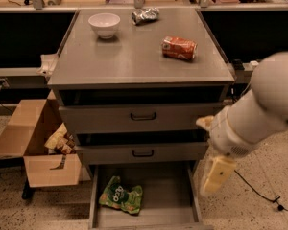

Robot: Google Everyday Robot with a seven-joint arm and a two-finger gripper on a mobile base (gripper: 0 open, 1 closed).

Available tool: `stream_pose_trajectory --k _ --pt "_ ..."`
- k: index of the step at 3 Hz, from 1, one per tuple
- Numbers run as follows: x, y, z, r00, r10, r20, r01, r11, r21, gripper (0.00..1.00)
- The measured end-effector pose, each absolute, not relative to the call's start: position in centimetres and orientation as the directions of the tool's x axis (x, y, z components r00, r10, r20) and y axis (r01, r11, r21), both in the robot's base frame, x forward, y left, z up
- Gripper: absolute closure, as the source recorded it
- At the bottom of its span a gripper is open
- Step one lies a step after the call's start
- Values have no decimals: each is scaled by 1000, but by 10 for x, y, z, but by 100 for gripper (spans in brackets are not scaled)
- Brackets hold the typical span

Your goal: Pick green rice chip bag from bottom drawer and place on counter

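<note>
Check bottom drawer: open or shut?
Open: bottom drawer is pulled out, green rice chip bag lying on its floor; gripper hangs outside it, image right.

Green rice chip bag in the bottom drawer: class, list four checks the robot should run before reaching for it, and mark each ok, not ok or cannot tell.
1. Bottom drawer pulled open: ok.
2. Green rice chip bag uncovered, lying on the drawer's left side: ok.
3. Gripper above the bag: not ok; it hangs to the right of the drawer, beside its right wall.
4. Counter has bare room at the front, ahead of the soda can and bowl: ok.
</note>
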State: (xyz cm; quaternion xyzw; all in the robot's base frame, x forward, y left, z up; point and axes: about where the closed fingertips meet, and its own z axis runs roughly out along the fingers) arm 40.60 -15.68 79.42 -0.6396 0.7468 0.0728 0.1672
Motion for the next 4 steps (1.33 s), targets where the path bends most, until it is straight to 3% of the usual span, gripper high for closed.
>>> stream_pose_trajectory --k 3,4 --pt "397 -149 716 -161 -919 -359 -979 194 -58 0" --pt "394 -126 628 -173 -907 -385 -983 184 7 0"
